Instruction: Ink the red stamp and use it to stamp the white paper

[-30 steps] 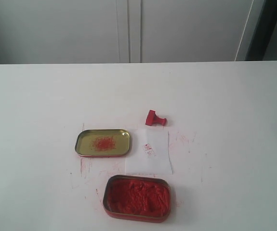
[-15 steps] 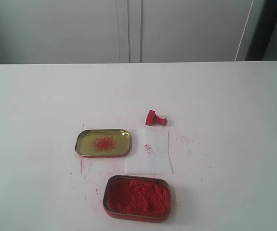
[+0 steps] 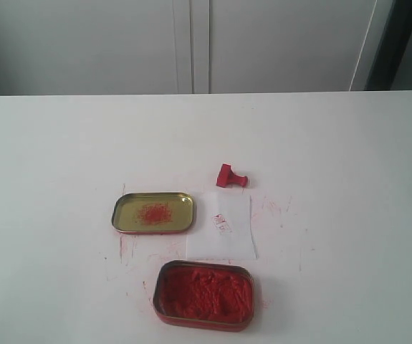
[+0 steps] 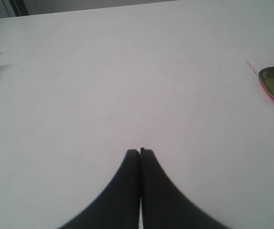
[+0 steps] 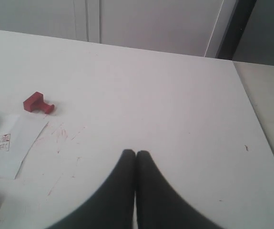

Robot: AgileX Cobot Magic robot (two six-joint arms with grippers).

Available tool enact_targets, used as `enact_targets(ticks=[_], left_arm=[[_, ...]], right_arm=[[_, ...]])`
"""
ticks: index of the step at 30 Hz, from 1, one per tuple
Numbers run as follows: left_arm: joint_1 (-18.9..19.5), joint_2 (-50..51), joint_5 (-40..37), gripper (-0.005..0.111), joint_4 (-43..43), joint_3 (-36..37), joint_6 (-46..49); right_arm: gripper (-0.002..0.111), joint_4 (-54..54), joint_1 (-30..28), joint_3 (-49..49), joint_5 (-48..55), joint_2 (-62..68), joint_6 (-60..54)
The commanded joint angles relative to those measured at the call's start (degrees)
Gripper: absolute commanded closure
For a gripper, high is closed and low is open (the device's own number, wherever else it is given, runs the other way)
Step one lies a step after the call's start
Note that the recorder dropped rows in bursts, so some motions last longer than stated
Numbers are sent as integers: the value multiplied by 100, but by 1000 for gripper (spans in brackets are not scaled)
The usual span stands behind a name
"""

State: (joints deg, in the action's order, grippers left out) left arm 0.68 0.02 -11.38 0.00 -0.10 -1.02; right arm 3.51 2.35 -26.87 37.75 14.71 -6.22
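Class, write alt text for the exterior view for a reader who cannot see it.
A red stamp lies on its side on a white table, just beyond a white paper bearing a faint red print. Left of the paper sits a gold tin smeared with red; nearer the camera, an oval tin full of red ink paste.

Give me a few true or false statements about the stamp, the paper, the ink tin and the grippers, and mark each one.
The small red plastic stamp lies on the tabletop, off the thin white paper sheet. True.
The paper is blank. False: it bears a small red print.
The right gripper holds the stamp. False: it is shut on nothing.
The oval tin of red ink paste is uncovered. True.
The left gripper is open. False: it is shut.
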Motion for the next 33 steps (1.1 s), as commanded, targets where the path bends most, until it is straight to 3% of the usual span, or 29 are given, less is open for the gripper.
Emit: enact_targets(ticks=[1, 14, 24, 33], left_arm=[[-28, -2, 25, 107, -33, 10, -22], [-28, -2, 25, 107, -33, 10, -22], [-28, -2, 25, 107, -33, 10, -22], [-28, -2, 25, 107, -33, 10, -22]], right_arm=[[108, -52, 9, 13, -54, -25, 1], [108, -63, 9, 324, -67, -239, 1], [108, -63, 9, 1161, -802, -1413, 1], [108, -63, 9, 1845, -1317, -1471, 1]])
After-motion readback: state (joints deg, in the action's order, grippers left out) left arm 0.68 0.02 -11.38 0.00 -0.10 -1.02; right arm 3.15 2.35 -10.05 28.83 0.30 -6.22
